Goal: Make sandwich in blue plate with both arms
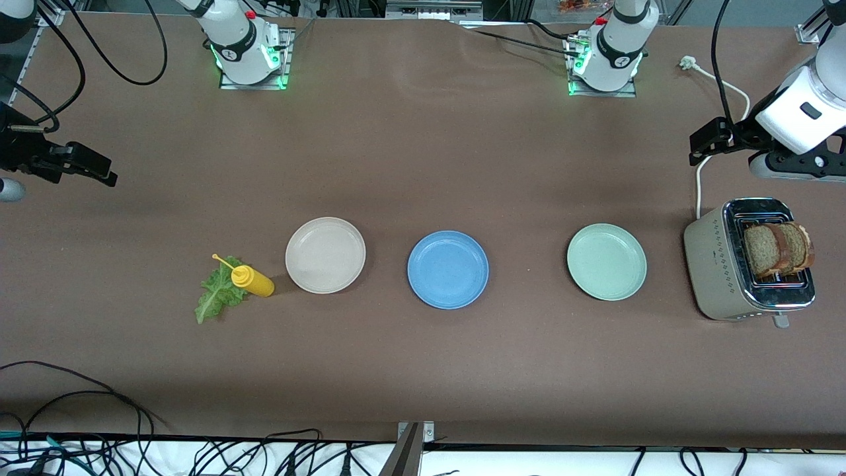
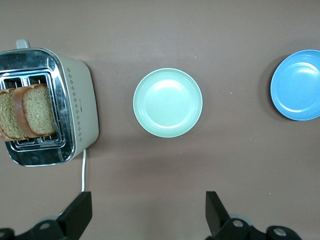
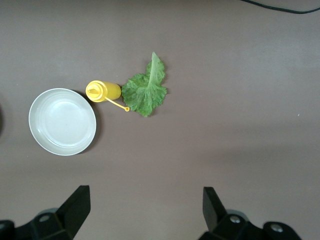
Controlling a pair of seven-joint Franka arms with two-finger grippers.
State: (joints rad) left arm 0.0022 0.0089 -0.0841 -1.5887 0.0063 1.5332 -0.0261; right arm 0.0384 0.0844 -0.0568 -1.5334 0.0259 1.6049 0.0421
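Observation:
The blue plate (image 1: 448, 269) is bare at mid-table; it also shows in the left wrist view (image 2: 297, 85). Two brown bread slices (image 1: 776, 248) stand in the toaster (image 1: 717, 264) at the left arm's end and show in the left wrist view (image 2: 30, 112). The green lettuce leaf (image 1: 217, 296) lies flat toward the right arm's end and shows in the right wrist view (image 3: 146, 90). My left gripper (image 1: 700, 149) (image 2: 148, 212) is open and empty, over the table by the toaster. My right gripper (image 1: 99, 170) (image 3: 145, 210) is open and empty, over the table's right-arm end.
A yellow squeeze bottle (image 1: 252, 281) lies touching the lettuce, beside a beige-white plate (image 1: 325, 254). A mint-green plate (image 1: 607, 261) sits between the blue plate and the toaster. The toaster's white cord (image 1: 698, 182) runs toward the arm bases. Black cables hang along the table's near edge.

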